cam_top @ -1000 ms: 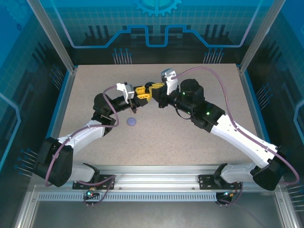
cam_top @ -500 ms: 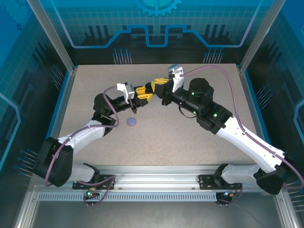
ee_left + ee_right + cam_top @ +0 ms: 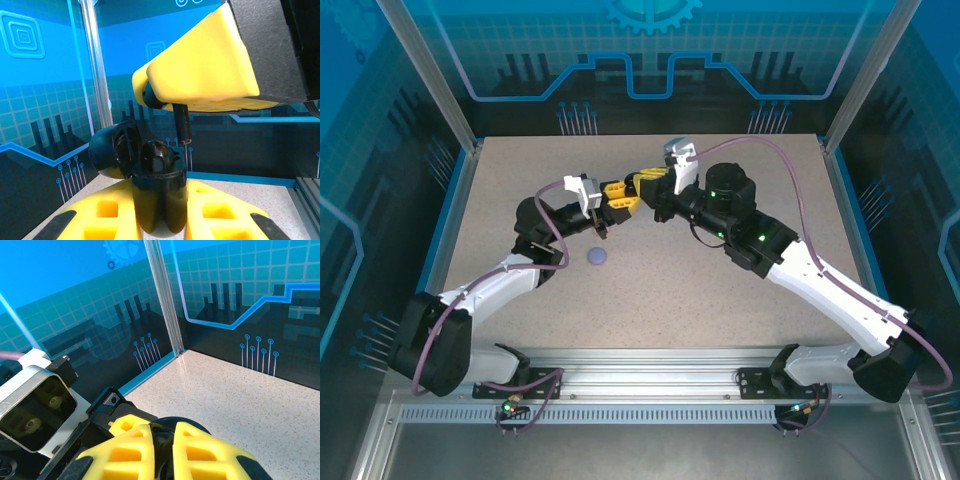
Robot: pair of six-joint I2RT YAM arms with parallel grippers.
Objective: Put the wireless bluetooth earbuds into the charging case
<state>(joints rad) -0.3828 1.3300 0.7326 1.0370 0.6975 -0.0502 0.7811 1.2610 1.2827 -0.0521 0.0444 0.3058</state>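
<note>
My left gripper [image 3: 160, 200] is shut on a black charging case [image 3: 157, 170], held upright with its lid [image 3: 107, 152] hinged open to the left. Right above it, the yellow fingers [image 3: 200, 70] of my right gripper pinch a black earbud [image 3: 183, 122]. Its stem points down and its tip hangs just over the right rim of the case's opening. In the top view the left gripper [image 3: 619, 200] and the right gripper [image 3: 642, 186] meet tip to tip above the middle of the table. In the right wrist view the right gripper [image 3: 162, 435] is shut, with the dark case [image 3: 192, 424] just beyond its fingertips.
A small round lilac thing [image 3: 597, 257] lies on the speckled table [image 3: 740, 300], near and left of the grippers. The left wrist camera housing [image 3: 35, 410] sits close to the right gripper. Blue and dark patterned enclosure walls and a corner post [image 3: 165, 295] ring the table.
The right wrist swung a little to the right and up, then came back towards the left gripper. The left arm and the case have stayed still.
</note>
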